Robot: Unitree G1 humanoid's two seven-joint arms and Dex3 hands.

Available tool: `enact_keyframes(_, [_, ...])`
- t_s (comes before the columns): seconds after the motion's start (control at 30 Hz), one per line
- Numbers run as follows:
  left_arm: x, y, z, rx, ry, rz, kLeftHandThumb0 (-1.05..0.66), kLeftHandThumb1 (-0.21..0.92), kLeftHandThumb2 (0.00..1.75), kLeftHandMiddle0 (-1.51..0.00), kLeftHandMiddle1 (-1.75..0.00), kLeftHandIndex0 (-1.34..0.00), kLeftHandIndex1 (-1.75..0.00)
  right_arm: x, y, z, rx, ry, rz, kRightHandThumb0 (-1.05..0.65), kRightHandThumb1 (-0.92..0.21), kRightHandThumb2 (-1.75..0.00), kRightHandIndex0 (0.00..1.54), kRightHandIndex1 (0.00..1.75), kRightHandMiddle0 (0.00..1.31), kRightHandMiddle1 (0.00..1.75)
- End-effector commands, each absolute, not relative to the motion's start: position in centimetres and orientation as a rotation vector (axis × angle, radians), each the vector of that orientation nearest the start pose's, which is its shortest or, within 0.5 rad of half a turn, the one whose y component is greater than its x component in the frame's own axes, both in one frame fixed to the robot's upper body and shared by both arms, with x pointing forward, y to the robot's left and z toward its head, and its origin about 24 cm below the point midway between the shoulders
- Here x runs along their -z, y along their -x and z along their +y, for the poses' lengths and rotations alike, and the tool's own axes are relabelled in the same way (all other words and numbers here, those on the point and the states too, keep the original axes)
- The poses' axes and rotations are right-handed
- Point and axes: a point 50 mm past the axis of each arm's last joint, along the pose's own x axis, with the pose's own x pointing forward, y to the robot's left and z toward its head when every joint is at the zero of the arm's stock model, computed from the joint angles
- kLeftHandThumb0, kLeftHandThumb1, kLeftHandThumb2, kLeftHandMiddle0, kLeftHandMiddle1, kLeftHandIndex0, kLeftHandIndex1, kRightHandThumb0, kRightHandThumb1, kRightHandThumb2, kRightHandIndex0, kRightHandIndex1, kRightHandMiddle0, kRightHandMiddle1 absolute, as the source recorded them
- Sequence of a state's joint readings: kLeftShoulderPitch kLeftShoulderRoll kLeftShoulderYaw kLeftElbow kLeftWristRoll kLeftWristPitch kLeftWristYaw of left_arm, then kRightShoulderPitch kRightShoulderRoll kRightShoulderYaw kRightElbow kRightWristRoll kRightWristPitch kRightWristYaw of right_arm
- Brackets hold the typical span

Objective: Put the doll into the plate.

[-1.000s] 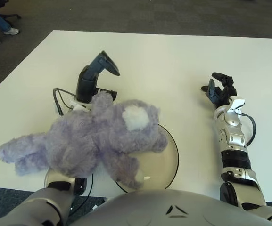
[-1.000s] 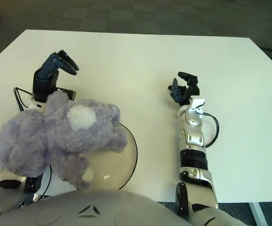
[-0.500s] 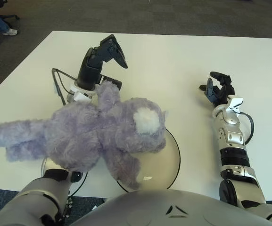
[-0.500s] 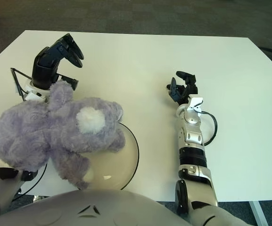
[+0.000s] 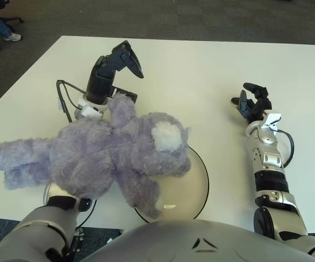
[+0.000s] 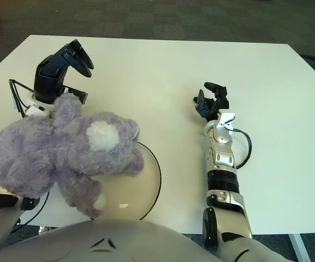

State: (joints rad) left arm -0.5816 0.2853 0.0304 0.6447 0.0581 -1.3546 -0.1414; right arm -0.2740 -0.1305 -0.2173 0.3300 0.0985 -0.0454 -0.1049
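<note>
A purple plush doll (image 5: 108, 158) lies sprawled across my left forearm, its head with a white patch (image 5: 165, 136) over the left part of the plate. The plate (image 5: 195, 188) is cream with a dark rim and sits near the table's front edge. My left hand (image 5: 122, 60) sticks out beyond the doll at the upper left, fingers nearly closed and holding nothing; one doll limb touches its wrist. My right hand (image 5: 253, 101) shows to the right of the plate, fingers relaxed and empty.
A black cable (image 5: 63, 98) loops beside my left wrist. The white table (image 5: 201, 71) stretches back and to the right of both hands. A person's foot (image 5: 12, 36) shows on the carpet at the far left.
My left hand has risen a little and its fingers have lifted. The doll has shifted left, one limb stretching toward the left edge. The right arm has barely moved.
</note>
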Motion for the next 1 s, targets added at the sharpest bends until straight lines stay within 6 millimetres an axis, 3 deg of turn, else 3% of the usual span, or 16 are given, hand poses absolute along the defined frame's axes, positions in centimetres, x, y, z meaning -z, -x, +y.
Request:
enact_keyframes(0.0, [-17.25,-29.06,16.46,0.312,-0.394,-1.276,0.0,0.27,1.37,-0.53,-1.75,-0.53,-1.74,-2.78,-29.32,-21.58,0.285,-0.031,0.101,-0.51,-0.75,-0.78,0.38,1.11,0.0,1.18])
enact_keyframes(0.97, [-17.31,-29.29,16.9,0.31,-0.394,-1.271,0.0,0.27,1.37,-0.53,-1.75,-0.53,-1.74,-2.8,-29.61,-21.12,0.286,-0.031,0.101,-0.51,-0.75,-0.78,0.38,1.11,0.0,1.18])
